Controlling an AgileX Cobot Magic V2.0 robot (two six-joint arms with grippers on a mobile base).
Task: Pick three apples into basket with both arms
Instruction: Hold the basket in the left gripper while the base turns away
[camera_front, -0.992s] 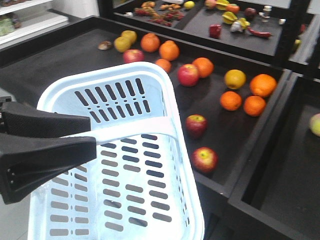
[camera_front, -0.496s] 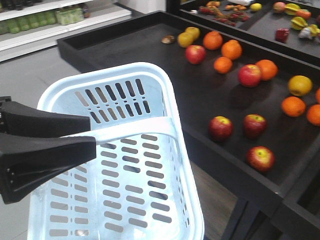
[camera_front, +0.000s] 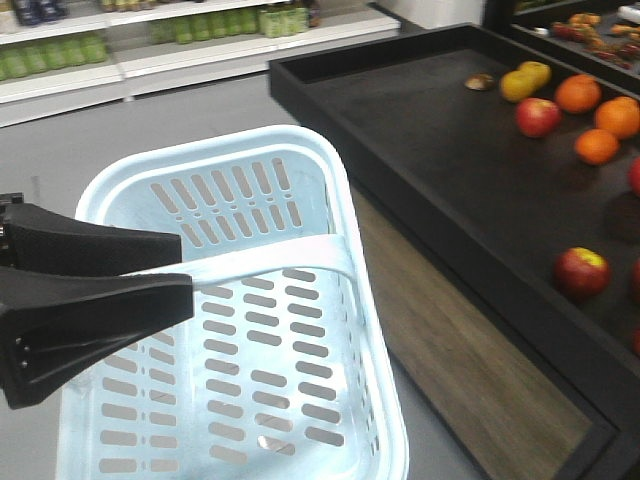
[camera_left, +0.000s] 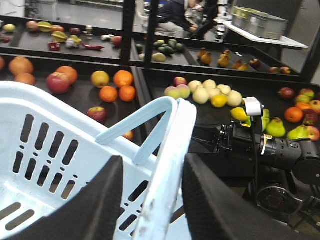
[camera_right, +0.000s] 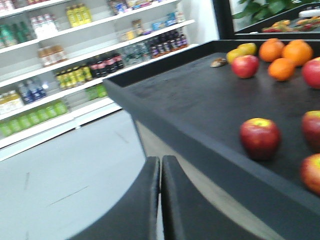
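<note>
The pale blue basket (camera_front: 345, 215) hangs in front of me, nothing inside it. My left gripper (camera_front: 186, 270) is shut on its handle, and the handle (camera_left: 170, 150) runs between the two black fingers (camera_left: 100, 200). A dark red apple (camera_front: 583, 272) lies on the black produce tray (camera_front: 440, 170) to the right. In the right wrist view that apple (camera_right: 259, 138) sits near the tray's front edge, with two more apples (camera_right: 313, 129) at the right border. My right gripper (camera_right: 161, 161) is shut and empty, over the floor left of the tray.
Oranges (camera_front: 578, 93), a brighter red apple (camera_front: 538, 116) and a yellow fruit (camera_front: 525, 80) lie at the tray's far end. Store shelves with bottles (camera_front: 200, 25) line the back. The right arm (camera_left: 280, 150) shows beside the basket, with further fruit trays (camera_left: 210, 95) behind it.
The view has swung left: the produce tray and its fruit slid to the right and the bottle shelves came into view. The basket and left gripper keep their place in the frame.
</note>
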